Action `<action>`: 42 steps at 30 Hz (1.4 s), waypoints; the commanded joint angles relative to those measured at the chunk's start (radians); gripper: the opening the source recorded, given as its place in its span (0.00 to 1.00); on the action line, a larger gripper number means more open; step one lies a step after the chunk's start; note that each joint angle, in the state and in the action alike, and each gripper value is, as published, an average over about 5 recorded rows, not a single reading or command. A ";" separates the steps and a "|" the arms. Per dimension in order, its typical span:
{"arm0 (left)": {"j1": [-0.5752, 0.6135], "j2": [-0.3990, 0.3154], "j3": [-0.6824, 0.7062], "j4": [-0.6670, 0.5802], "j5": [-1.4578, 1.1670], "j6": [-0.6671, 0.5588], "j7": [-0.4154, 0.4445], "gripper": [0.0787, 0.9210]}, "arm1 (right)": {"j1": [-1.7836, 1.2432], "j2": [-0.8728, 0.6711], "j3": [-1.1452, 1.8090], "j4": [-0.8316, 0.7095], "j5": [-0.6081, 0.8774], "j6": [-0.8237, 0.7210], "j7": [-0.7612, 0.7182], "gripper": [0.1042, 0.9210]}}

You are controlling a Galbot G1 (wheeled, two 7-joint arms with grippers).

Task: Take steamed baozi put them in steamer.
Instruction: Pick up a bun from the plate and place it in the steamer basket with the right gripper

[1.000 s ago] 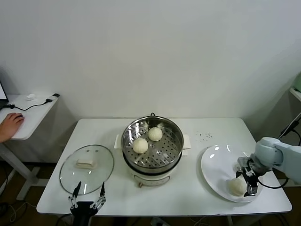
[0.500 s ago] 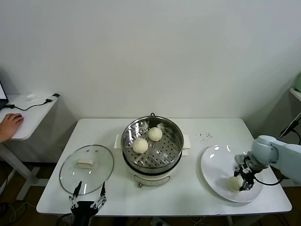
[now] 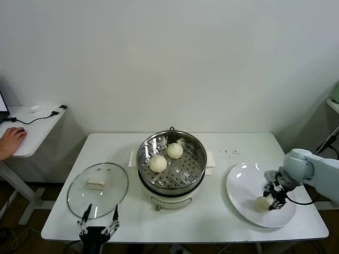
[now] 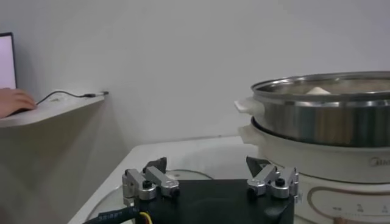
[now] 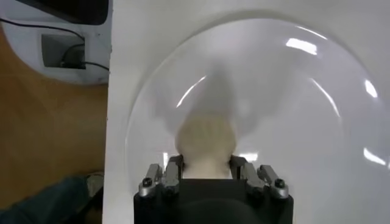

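The steel steamer (image 3: 171,160) stands mid-table on its cream base, and two cream-white baozi (image 3: 158,164) (image 3: 175,151) lie on its perforated tray. A third baozi (image 3: 262,204) (image 5: 206,140) is over the white plate (image 3: 243,185) at the right. My right gripper (image 3: 270,202) (image 5: 206,165) is shut on that bun, its fingers pressed against both sides. My left gripper (image 3: 98,225) (image 4: 207,172) hangs open and idle at the table's near-left edge, just in front of the lid.
A round glass lid (image 3: 98,189) with a white handle lies flat on the table's left part. The steamer's rim (image 4: 323,85) looms close in the left wrist view. A side desk (image 3: 26,127) with a person's hand stands to the far left.
My right gripper has closed on the bun on the plate and drawn it slightly towards the plate's middle. The left arm has not moved.
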 commanded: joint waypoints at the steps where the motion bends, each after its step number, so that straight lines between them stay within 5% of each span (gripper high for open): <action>1: 0.001 0.000 0.002 -0.001 0.003 0.001 0.001 0.88 | 0.217 0.022 -0.009 0.016 -0.009 0.239 -0.080 0.52; 9: 0.008 -0.001 0.004 -0.004 0.008 0.001 0.002 0.88 | 0.651 0.242 -0.207 -0.029 -0.070 0.622 -0.192 0.52; 16: 0.010 0.005 -0.002 -0.008 0.010 0.010 0.007 0.88 | 0.656 0.428 -0.094 0.011 -0.207 0.790 -0.194 0.52; 29: 0.009 -0.005 0.003 0.008 0.014 0.008 0.005 0.88 | 0.490 0.726 0.030 -0.012 -0.297 0.847 -0.158 0.52; 42: 0.010 0.006 -0.025 0.024 -0.030 0.010 0.009 0.88 | 0.317 0.777 -0.035 0.020 -0.326 0.840 -0.130 0.53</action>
